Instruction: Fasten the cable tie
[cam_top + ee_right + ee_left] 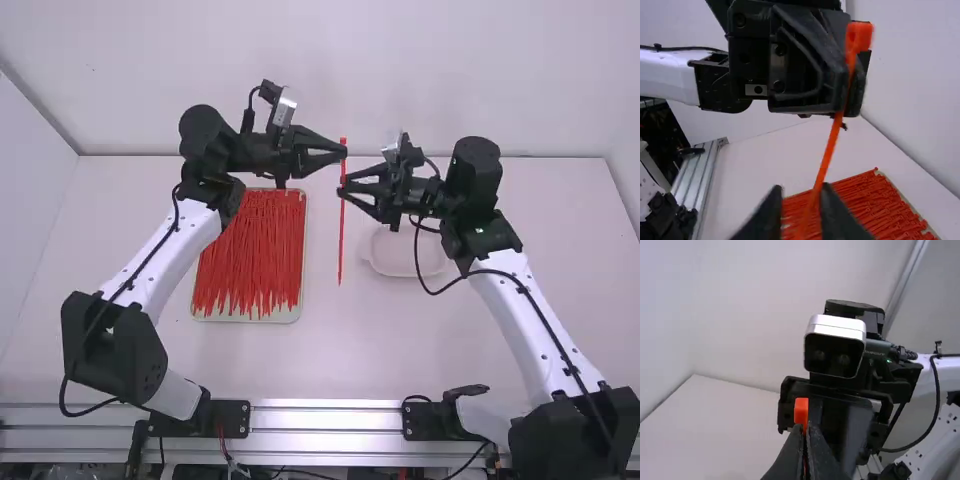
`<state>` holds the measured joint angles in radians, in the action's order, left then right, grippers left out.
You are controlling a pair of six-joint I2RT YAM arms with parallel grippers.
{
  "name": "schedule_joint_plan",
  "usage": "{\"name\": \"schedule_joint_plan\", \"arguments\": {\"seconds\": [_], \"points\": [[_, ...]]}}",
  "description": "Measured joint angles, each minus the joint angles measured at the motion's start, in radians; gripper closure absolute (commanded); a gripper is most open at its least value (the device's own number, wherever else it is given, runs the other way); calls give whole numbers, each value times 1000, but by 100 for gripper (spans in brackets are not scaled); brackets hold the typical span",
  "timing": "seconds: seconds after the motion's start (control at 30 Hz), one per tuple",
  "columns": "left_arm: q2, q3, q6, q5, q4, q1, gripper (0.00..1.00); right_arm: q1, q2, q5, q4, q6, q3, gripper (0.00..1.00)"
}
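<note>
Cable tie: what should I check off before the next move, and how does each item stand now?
1. Left claw shut on tie below head: ok.
2. Tie hangs straight: ok.
3. Right claw straddles tie: ok.
4. Right claw shut on tie: not ok, fingers apart.
5. Tail threaded through head: not ok.
6. Tail clear of tray: ok.

The cable tie [341, 215] looks like smooth, slightly glossy red plastic. The left claw [342, 152] and right claw [343, 190] are matt black plastic. The worktop [120, 200] is matt white, and its front rail [320, 410] is brushed metal.
</note>
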<state>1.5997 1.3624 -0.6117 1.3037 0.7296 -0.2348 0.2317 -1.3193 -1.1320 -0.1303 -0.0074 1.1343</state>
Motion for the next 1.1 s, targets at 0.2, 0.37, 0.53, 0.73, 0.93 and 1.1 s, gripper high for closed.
{"name": "schedule_joint_plan", "arguments": {"seconds": [0.2,0.37,0.53,0.73,0.93,1.1], "points": [[0,0,-33,-27,-7,16,98,0,0,-3,0,0,0,2],[0,37,-62,-42,-113,76,98,-20,0,-3,8,-35,0,2],[5,153,-54,-53,-304,137,98,-32,0,-3,57,-107,0,2],[57,314,-3,-60,-553,167,98,-32,0,-4,113,-249,0,2],[191,430,-28,-61,-651,169,98,-32,0,-7,159,-540,0,2],[268,433,-168,-71,-656,169,98,-32,0,-7,211,-840,0,2]]}}
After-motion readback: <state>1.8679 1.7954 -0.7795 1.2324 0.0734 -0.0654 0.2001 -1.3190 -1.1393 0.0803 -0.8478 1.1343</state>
